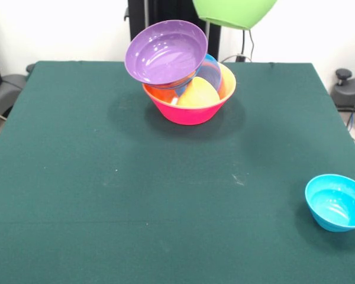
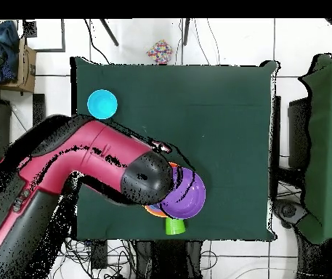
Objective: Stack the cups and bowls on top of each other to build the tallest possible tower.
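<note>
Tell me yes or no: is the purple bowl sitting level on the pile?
No. In the front view the purple bowl tilts steeply, its open side facing the camera, propped on the pieces nested in the pink bowl.

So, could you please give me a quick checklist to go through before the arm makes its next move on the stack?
1. Base seated: pink bowl flat on the green tablecloth: ok.
2. Top level: purple bowl tilts steeply toward the camera in the front view: not ok.
3. Layers nested: a clear blue bowl and a yellow piece lie askew under the purple bowl: not ok.
4. Carried piece: green bowl hangs above the stack at the top edge; grip hidden: cannot tell.
5. Spare piece: small blue bowl upright, apart from the stack: ok.
6. Alignment: the red arm covers part of the stack from overhead: cannot tell.
</note>
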Robot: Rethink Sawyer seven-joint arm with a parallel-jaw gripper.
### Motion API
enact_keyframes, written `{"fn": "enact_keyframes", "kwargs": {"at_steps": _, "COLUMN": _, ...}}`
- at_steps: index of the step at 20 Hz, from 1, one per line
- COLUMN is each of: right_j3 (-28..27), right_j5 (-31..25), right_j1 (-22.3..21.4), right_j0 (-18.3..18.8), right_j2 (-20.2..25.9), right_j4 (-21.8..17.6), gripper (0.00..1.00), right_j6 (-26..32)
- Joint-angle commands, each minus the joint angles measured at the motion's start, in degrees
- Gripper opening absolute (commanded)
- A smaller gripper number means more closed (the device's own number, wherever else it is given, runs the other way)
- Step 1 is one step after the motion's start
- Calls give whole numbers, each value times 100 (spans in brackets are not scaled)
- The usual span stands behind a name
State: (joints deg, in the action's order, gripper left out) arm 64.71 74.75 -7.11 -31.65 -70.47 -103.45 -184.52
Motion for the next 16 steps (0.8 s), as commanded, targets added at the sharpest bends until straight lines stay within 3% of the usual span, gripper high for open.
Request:
{"fn": "enact_keyframes", "kwargs": {"at_steps": 1, "right_j3": 319, "right_j5": -640, "right_j1": 172, "right_j0": 161, "right_j2": 1177, "right_j4": 177, "gripper": 0, "right_j6": 1404}}
{"fn": "enact_keyframes", "kwargs": {"at_steps": 16, "right_j3": 299, "right_j5": -761, "right_j1": 137, "right_j0": 309, "right_j2": 1311, "right_j4": 108, "gripper": 0, "right_j6": 1775}}
